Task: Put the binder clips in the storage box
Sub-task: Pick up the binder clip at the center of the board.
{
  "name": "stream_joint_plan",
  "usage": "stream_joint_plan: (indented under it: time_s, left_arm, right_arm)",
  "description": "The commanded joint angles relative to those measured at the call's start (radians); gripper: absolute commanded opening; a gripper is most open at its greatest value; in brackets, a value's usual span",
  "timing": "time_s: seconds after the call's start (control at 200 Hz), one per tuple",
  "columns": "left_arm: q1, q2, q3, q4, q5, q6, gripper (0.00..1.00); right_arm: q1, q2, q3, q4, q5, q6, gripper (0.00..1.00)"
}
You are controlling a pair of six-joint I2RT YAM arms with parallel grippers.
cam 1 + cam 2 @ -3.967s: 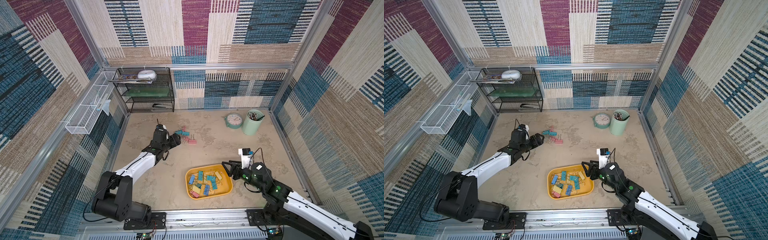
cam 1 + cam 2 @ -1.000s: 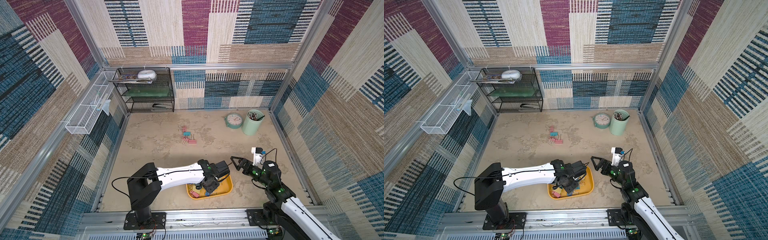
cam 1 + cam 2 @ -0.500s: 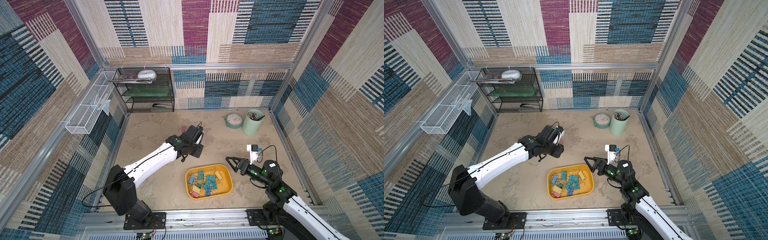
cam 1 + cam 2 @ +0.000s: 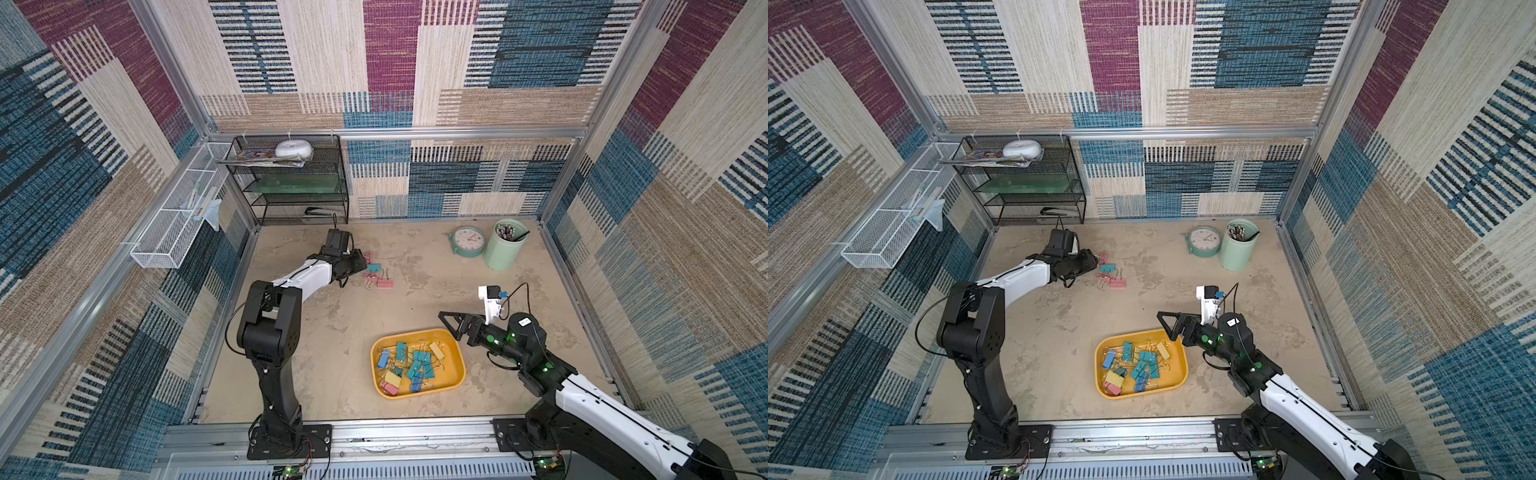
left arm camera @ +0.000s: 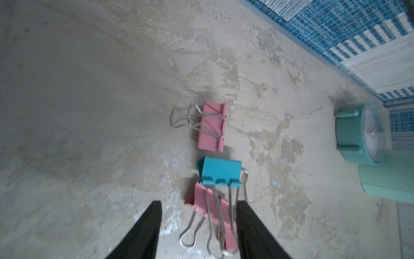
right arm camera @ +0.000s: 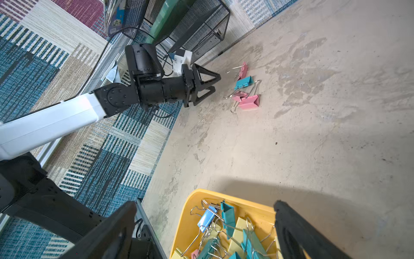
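- Yellow storage box (image 4: 453, 368) sits by the front rail, with most binder clips (image 4: 409, 363) heaped inside and open floor around it.
- My right gripper (image 4: 446, 318) hovers over its far corner, jaws wide, empty.
- Mid-floor is open.
- My left arm is stretched low; left gripper (image 5: 198, 205) parted, nothing clamped, just beside the loose clips (image 4: 376, 274) near the black shelf (image 4: 291, 183).

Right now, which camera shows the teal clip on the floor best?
The left wrist view: the teal wire-handled binder clip looks big and close. The right wrist view shows it smaller; both top views only tiny.
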Motion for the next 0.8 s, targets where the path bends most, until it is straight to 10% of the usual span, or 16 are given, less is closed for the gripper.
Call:
stream_joint_plan:
  time_s: [0.0,0.22,0.531,0.796]
  left_arm:
    - [0.036,0.083,0.064,0.122,0.161,-0.069,0.66]
    - [0.078,0.181,0.104,0.202,0.195,-0.117,0.71]
    - [0.082,0.266,0.204,0.168,0.251,-0.102,0.08]
    - [0.081,0.164,0.098,0.202,0.271,-0.097,0.0]
  right_arm:
    - [0.002,0.01,0.014,0.029,0.017,-0.028,0.99]
    - [0.002,0.021,0.035,0.012,0.033,-0.041,0.99]
    - [0.002,0.058,0.055,0.024,0.025,-0.035,0.99]
    - [0.003,0.057,0.05,0.004,0.044,-0.005,0.99]
